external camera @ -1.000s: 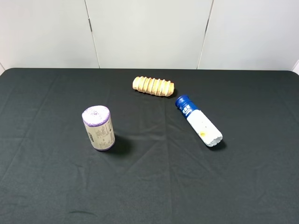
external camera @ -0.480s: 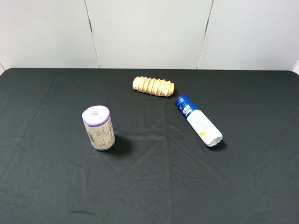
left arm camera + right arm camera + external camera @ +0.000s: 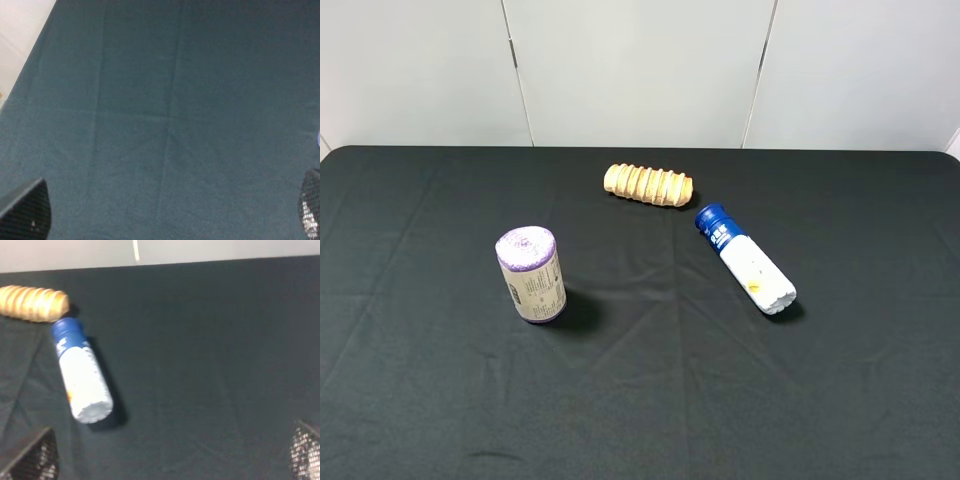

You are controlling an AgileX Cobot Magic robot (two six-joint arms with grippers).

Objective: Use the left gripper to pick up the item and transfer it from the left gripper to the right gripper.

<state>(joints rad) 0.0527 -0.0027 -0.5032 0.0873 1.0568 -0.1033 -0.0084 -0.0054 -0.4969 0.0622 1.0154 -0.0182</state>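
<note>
The item is a slim bottle (image 3: 745,258) with a blue cap, a blue label and a white body. It lies on its side on the black cloth, right of the middle, cap toward the back. It also shows in the right wrist view (image 3: 80,372). Neither arm shows in the exterior high view. My left gripper (image 3: 167,217) is open and empty over bare cloth, with only its fingertips (image 3: 27,212) showing at the frame corners. My right gripper (image 3: 167,457) is open and empty, well apart from the bottle, with its fingertips (image 3: 305,450) at the frame corners.
A ridged tan bread roll (image 3: 648,184) lies just behind the bottle's cap and also shows in the right wrist view (image 3: 32,303). A stubby purple-topped cylinder (image 3: 531,275) stands left of the middle. The black cloth (image 3: 420,400) covers the whole table up to the white back wall.
</note>
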